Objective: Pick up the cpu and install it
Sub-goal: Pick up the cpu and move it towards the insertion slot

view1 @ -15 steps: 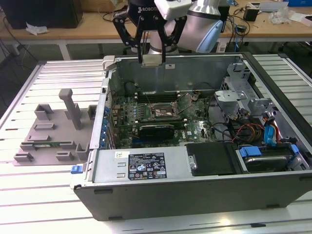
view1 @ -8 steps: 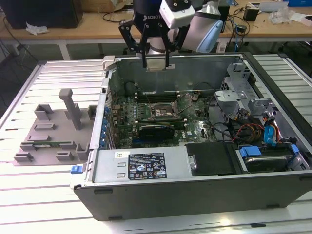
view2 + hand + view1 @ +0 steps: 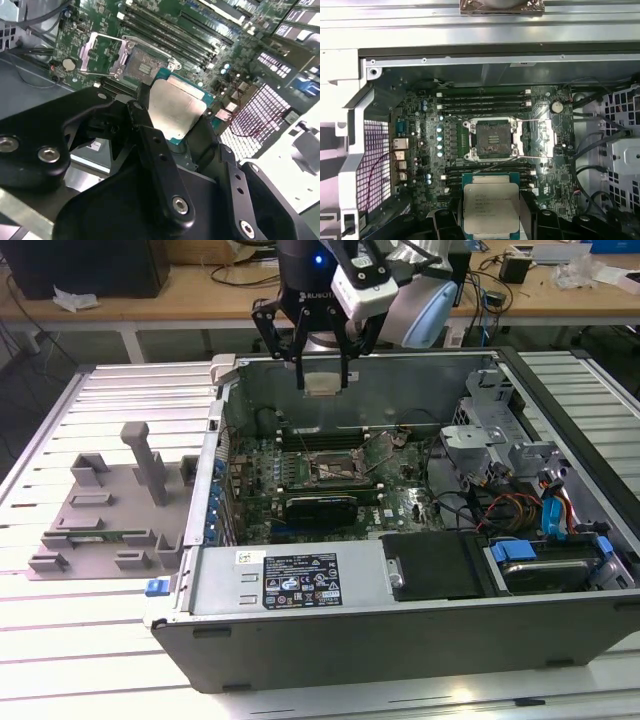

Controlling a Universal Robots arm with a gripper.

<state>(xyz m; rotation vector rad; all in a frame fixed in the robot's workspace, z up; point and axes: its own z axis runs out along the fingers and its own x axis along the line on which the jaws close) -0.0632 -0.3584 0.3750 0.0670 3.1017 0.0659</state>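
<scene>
**Item 1: your gripper** (image 3: 322, 381). Its two black fingers (image 3: 145, 130) are pinched on opposite edges of the cpu. You have it hanging in the air higher than the socket, with nothing else touching it.

**Item 2: the cpu** (image 3: 491, 207). It is held flat with the silver lid facing up, and the thin green rim shows in both wrist views. It is clear of the board and well apart from the socket, not seated.

**Item 3: the socket** (image 3: 493, 139). It is a dark square in a metal frame with its contact field bare. The load plate (image 3: 540, 137) is swung open and lies just beside the socket.

**Item 4: memory slots** (image 3: 485, 100). These long black rows run along two opposite sides of the socket.

**Item 5: coin cell** (image 3: 557, 106). It sits near the socket, beyond the open load plate.

**Item 6: computer case** (image 3: 400, 640). It lies on its side with the cover off, its walls standing around the board that carries the socket.

**Item 7: grey fixture block** (image 3: 110, 510). It sits outside the case, well apart from the socket, on the exterior view's left
</scene>
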